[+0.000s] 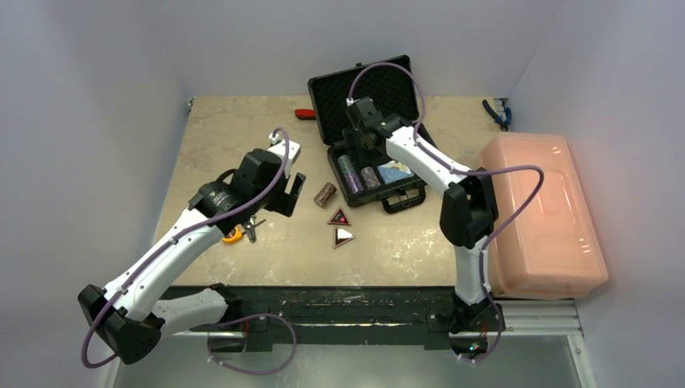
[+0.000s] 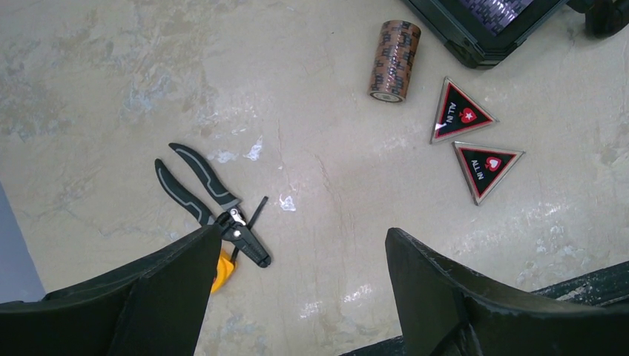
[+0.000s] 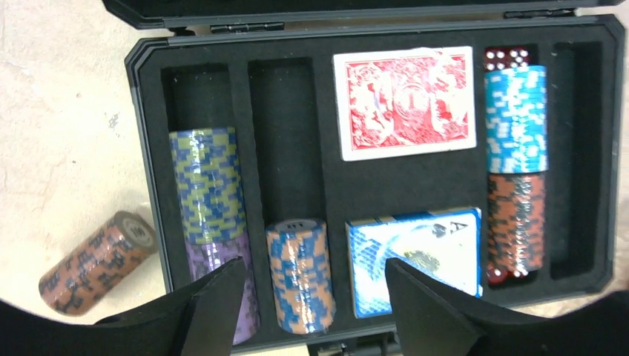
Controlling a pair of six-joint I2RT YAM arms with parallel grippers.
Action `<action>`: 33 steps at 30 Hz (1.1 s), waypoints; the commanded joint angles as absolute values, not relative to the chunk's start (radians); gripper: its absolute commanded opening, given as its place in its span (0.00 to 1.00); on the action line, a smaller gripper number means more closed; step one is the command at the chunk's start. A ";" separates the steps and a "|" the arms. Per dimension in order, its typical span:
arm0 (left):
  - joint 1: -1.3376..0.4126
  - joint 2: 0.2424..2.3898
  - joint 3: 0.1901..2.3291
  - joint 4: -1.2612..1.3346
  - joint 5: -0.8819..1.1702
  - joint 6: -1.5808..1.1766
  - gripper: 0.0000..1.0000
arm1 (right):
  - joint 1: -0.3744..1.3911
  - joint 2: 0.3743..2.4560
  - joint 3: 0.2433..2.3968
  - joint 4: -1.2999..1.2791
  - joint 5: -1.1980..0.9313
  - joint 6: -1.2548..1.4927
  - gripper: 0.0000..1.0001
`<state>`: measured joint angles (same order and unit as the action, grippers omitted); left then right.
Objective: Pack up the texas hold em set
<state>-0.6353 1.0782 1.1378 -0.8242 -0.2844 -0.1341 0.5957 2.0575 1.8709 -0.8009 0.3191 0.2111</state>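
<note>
2 claws apart, empty: left claw (image 2: 297,256) over desk (image 2: 334,170), right claw (image 3: 315,278) over open briefcase (image 3: 142,148) | right wrist only: red deck (image 3: 404,102) in its foam | left wrist only: markers (image 2: 463,116) read "ALL IN"

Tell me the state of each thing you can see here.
briefcase, open, lid up
brown chip stack, on its side, unpacked
triangular markers, flat, face up, unpacked
red deck, packed
blue deck, packed
pink bin, lid on
left gripper, open, empty
right gripper, open, empty
</note>
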 commanded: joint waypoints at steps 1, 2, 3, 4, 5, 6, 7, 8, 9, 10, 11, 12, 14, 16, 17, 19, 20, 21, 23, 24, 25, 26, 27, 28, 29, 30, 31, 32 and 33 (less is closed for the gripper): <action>-0.635 1.103 1.134 -0.783 -0.258 -0.108 0.82 | 0.598 1.923 1.773 -0.735 0.316 0.240 0.77; -0.634 1.107 1.134 -0.780 -0.254 -0.107 0.82 | 0.598 1.899 1.745 -0.722 0.312 0.247 0.80; -0.634 1.113 1.135 -0.776 -0.246 -0.106 0.83 | 0.596 1.876 1.715 -0.709 0.308 0.254 0.82; -0.635 1.119 1.135 -0.772 -0.239 -0.104 0.83 | 0.598 1.851 1.685 -0.694 0.303 0.263 0.85; -0.634 1.124 1.135 -0.768 -0.231 -0.101 0.83 | 0.597 1.825 1.652 -0.676 0.296 0.270 0.88; -0.634 1.131 1.135 -0.761 -0.222 -0.099 0.84 | 0.597 1.799 1.617 -0.658 0.289 0.277 0.89; -0.634 1.135 1.135 -0.755 -0.215 -0.099 0.84 | 0.597 1.762 1.581 -0.637 0.285 0.285 0.90; -0.634 1.145 1.134 -0.745 -0.209 -0.097 0.85 | 0.598 1.737 1.542 -0.617 0.271 0.291 0.91; -0.634 1.152 1.134 -0.737 -0.203 -0.093 0.85 | 0.598 1.709 1.507 -0.596 0.249 0.299 0.92; -0.634 1.163 1.137 -0.731 -0.195 -0.090 0.85 | 0.598 1.683 1.467 -0.575 0.232 0.307 0.93; -0.634 1.173 1.141 -0.728 -0.187 -0.088 0.86 | 0.598 1.659 1.435 -0.557 0.221 0.315 0.94; -0.634 1.183 1.148 -0.725 -0.180 -0.088 0.86 | 0.598 1.633 1.399 -0.540 0.211 0.323 0.94; -0.634 1.198 1.153 -0.708 -0.158 -0.091 0.86 | 0.598 1.581 1.330 -0.502 0.192 0.338 0.95; -0.634 1.214 1.155 -0.682 -0.132 -0.093 0.86 | 0.598 1.526 1.263 -0.463 0.176 0.348 0.95; -0.634 1.229 1.164 -0.684 -0.123 -0.094 0.86 | 0.598 1.500 1.223 -0.441 0.169 0.353 0.95; -0.634 1.264 1.201 -0.721 -0.130 -0.105 0.87 | 0.597 1.457 1.169 -0.407 0.158 0.359 0.96; -0.635 1.282 1.220 -0.739 -0.139 -0.111 0.87 | 0.598 1.439 1.148 -0.396 0.155 0.364 0.96; -0.634 1.298 1.238 -0.753 -0.144 -0.116 0.88 | 0.597 1.422 1.122 -0.385 0.153 0.370 0.96; -0.636 1.317 1.260 -0.768 -0.171 -0.134 0.88 | 0.597 1.377 1.068 -0.350 0.138 0.387 0.96; -0.636 1.323 1.266 -0.770 -0.189 -0.150 0.88 | 0.597 1.354 1.041 -0.328 0.130 0.398 0.96; -0.636 1.331 1.268 -0.767 -0.201 -0.169 0.88 | 0.597 1.324 1.012 -0.301 0.118 0.407 0.96; -0.637 1.335 1.261 -0.752 -0.202 -0.182 0.88 | 0.597 1.304 0.987 -0.283 0.106 0.410 0.95; -0.635 1.340 1.249 -0.729 -0.201 -0.195 0.88 | 0.597 1.284 0.967 -0.272 0.096 0.414 0.95; -0.635 1.349 1.239 -0.703 -0.193 -0.206 0.88 | 0.598 1.266 0.950 -0.266 0.090 0.421 0.95; -0.635 1.366 1.235 -0.684 -0.189 -0.217 0.88 | 0.597 1.249 0.937 -0.263 0.084 0.423 0.95; -0.635 1.385 1.239 -0.675 -0.190 -0.230 0.88 | 0.598 1.232 0.923 -0.260 0.085 0.425 0.95; -0.636 1.417 1.245 -0.669 -0.188 -0.237 0.88 | 0.597 1.214 0.910 -0.258 0.091 0.427 0.95; -0.635 1.440 1.250 -0.660 -0.182 -0.237 0.87 | 0.598 1.197 0.898 -0.257 0.095 0.428 0.95; -0.636 1.458 1.252 -0.648 -0.169 -0.232 0.87 | 0.597 1.180 0.888 -0.257 0.096 0.429 0.95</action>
<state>-0.6353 1.3830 1.2217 -0.7219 -0.1791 -0.1925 0.5957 1.2503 0.9203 -0.3275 0.1089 0.4038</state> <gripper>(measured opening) 0.872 0.954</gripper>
